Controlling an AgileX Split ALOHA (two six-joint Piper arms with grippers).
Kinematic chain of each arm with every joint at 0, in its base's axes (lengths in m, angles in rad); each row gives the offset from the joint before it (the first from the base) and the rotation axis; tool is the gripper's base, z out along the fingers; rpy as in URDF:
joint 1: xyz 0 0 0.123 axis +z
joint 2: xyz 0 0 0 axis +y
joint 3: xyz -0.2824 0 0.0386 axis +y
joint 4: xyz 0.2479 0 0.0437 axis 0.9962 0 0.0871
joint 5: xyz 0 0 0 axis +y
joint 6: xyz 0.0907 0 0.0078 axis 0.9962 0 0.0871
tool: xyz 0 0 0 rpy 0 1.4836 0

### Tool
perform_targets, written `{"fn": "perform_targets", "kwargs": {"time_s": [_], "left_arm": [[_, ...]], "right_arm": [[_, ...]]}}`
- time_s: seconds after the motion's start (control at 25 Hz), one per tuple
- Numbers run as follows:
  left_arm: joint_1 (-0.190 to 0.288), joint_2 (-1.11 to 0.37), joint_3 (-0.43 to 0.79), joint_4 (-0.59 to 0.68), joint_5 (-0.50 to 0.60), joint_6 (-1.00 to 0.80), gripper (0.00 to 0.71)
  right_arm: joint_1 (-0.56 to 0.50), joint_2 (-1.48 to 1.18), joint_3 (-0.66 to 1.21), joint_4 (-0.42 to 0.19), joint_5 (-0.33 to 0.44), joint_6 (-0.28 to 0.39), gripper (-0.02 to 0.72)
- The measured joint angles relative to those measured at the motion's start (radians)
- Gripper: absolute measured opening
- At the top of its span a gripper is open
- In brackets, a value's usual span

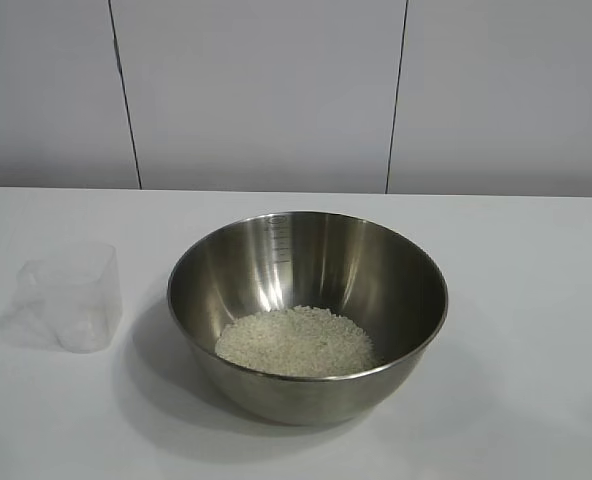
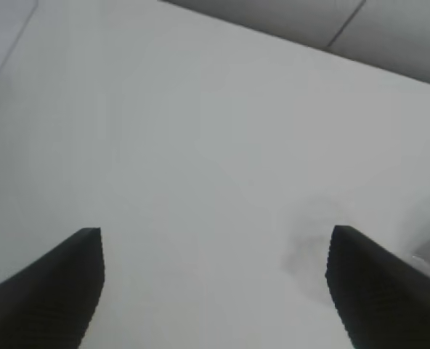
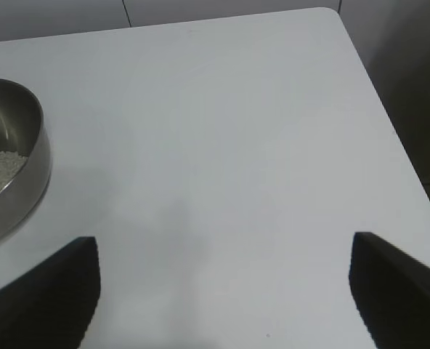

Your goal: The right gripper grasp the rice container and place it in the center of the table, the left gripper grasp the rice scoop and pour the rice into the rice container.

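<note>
The steel bowl (image 1: 307, 310) sits mid-table (image 1: 536, 300) with rice (image 1: 296, 342) heaped inside. The plastic cup (image 1: 70, 296) stands upright, apart to its left. Left gripper (image 2: 213, 291) and right gripper (image 3: 226, 291) are both spread wide, holding nothing, over bare tabletop.

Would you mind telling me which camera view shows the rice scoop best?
The exterior view: the rice scoop stands upright and whole on the table, to the left of the rice container, apart from it and looking empty. The right wrist view misses it entirely. The left wrist view shows at most a faint blur at its edge.
</note>
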Motion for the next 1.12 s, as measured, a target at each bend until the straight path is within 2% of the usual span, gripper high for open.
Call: {"fn": "perform_targets", "kwargs": {"time_s": [0.32,0.44,0.64,0.84,0.92,1.12], "left_arm": [[0.000,-0.107,0.000,-0.052,0.003,0.139,0.605],[-0.014,-0.166,0.020,-0.088,-0.032,0.181,0.605],[-0.053,-0.272,0.145,-0.104,-0.136,0.219,0.605],[-0.123,-0.423,0.299,-0.148,-0.262,0.250,0.605],[-0.142,-0.497,0.351,-0.152,-0.275,0.264,0.605],[-0.144,-0.684,0.443,-0.119,-0.245,0.234,0.605]], "right_arm": [[0.000,0.000,0.000,0.000,0.000,0.000,0.639],[0.000,0.000,0.000,0.000,0.000,0.000,0.639],[0.000,0.000,0.000,0.000,0.000,0.000,0.639],[0.000,0.000,0.000,0.000,0.000,0.000,0.639],[0.000,0.000,0.000,0.000,0.000,0.000,0.639],[0.000,0.000,0.000,0.000,0.000,0.000,0.639]]}}
